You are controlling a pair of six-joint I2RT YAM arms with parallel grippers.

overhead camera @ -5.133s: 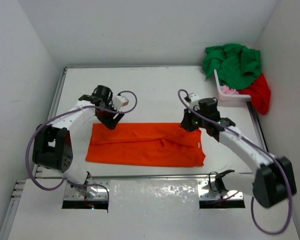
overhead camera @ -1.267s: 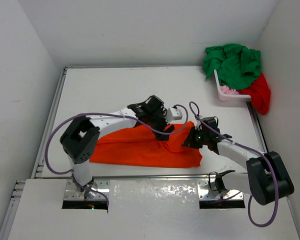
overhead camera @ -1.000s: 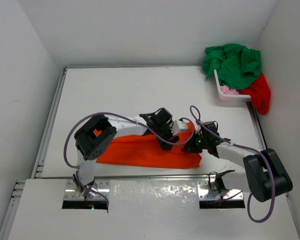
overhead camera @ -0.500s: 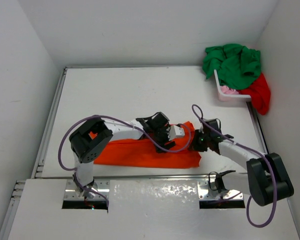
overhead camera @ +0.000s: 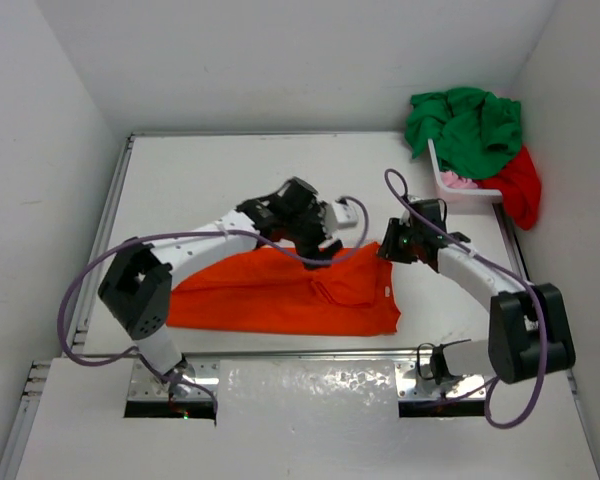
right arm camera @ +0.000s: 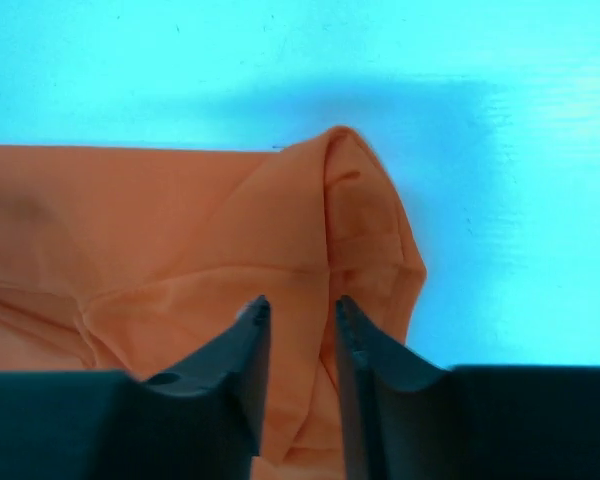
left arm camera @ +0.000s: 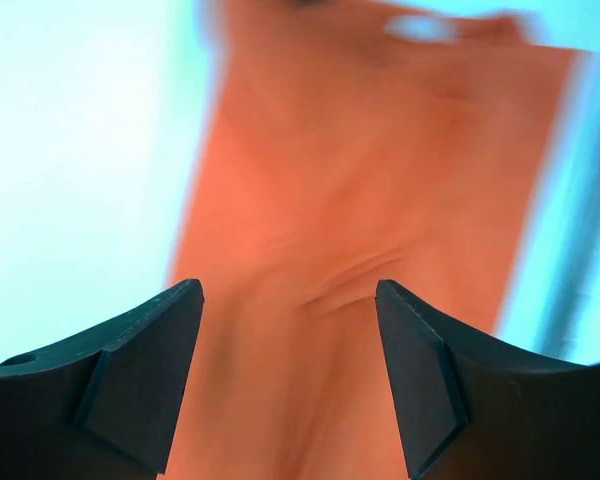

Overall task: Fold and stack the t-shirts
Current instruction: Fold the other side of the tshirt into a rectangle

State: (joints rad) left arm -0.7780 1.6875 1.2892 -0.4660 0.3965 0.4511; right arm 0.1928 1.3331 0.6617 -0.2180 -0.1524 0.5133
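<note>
The orange t-shirt (overhead camera: 280, 295) lies on the table as a long flat strip. It fills the left wrist view (left arm camera: 380, 180) and shows in the right wrist view (right arm camera: 180, 230). My left gripper (overhead camera: 317, 252) hovers over the strip's far edge near its middle, jaws wide open and empty (left arm camera: 288, 290). My right gripper (overhead camera: 388, 243) is at the strip's far right corner, jaws a narrow gap apart over the cloth (right arm camera: 302, 300), holding nothing. The green t-shirt (overhead camera: 465, 125), the red t-shirt (overhead camera: 520, 185) and the light pink t-shirt (overhead camera: 458, 180) are bunched at the back right.
A white basket (overhead camera: 470, 192) stands at the back right with the pink shirt in it, the green one draped over it and the red one hanging over its right side. White walls enclose the table. A metal rail (overhead camera: 300, 355) runs along the near edge.
The left gripper has moved sideways toward the shirt's middle, and the right one has moved only a little. The raised orange fold at the right end has dropped, and the strip lies flatter.
</note>
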